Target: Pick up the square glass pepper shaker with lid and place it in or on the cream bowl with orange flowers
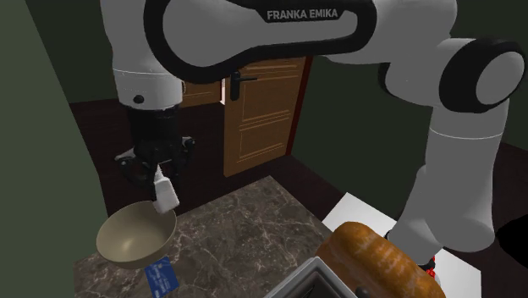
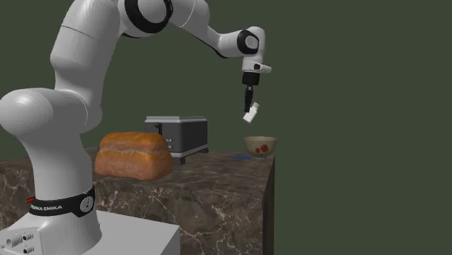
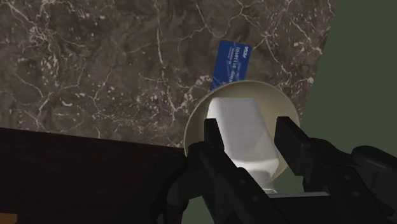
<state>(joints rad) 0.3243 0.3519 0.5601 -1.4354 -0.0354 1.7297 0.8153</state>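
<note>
**Figure.** The all-black two-finger gripper [image 1: 161, 176] hangs above the dark, white-veined marble counter [image 1: 245, 227]. Its fingers [image 3: 213, 137] are open on either side of the plain white square shaker [image 1: 166, 197]. The shaker is dropping, tilted in the air, directly over the cream bowl [image 1: 135, 235] and apart from it. The bowl stands near a corner of the counter, at the shoulder view's left. In the second exterior view its outer wall [image 2: 260, 147] bears red-orange flowers. A flat blue card [image 3: 230, 62] lies on the counter just beside the bowl. A brown loaf of bread [image 2: 132, 154] and a grey box-shaped toaster [image 2: 177, 134] stand well apart from the bowl, nearer the robot's stand.
</note>
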